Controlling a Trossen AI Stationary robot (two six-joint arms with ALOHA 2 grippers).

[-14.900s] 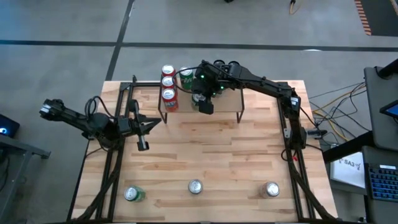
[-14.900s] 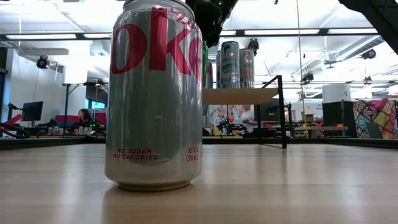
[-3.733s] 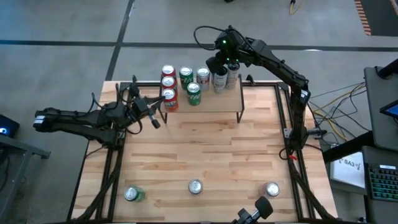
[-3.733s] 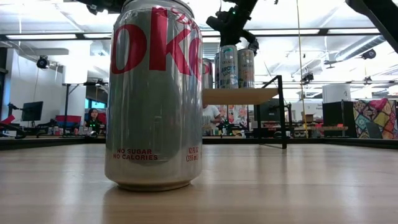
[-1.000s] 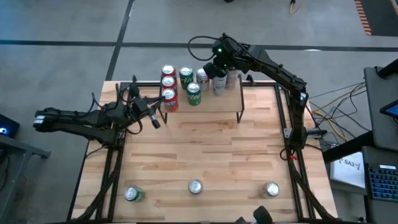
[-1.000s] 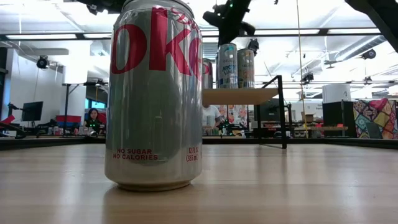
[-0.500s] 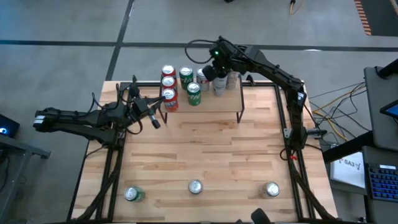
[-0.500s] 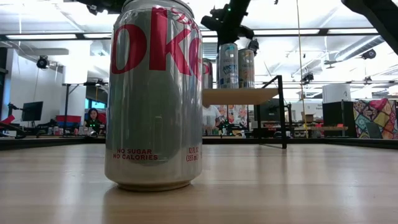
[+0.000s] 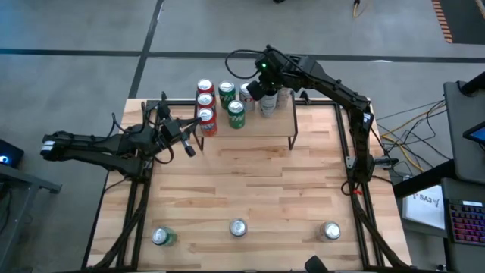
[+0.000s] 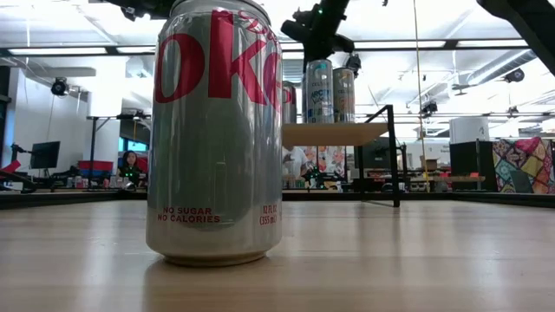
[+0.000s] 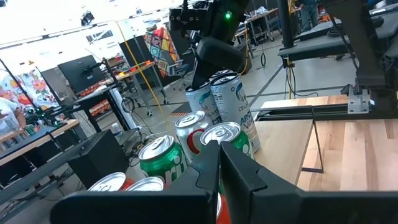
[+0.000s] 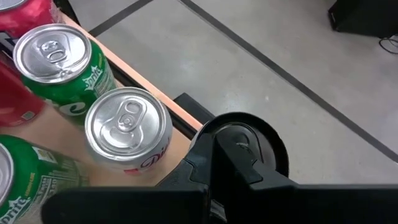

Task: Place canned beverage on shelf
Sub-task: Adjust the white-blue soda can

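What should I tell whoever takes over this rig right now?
Right gripper: shut, empty, above the back edge of the shelf by the silver cans.
Left gripper: shut, empty, waiting at the table's left side, near the shelf's left end.
Done: red cans, green cans and silver cans stand on the shelf.
Left: three cans along the table's front edge, a green one, a silver Diet Coke and another silver can.
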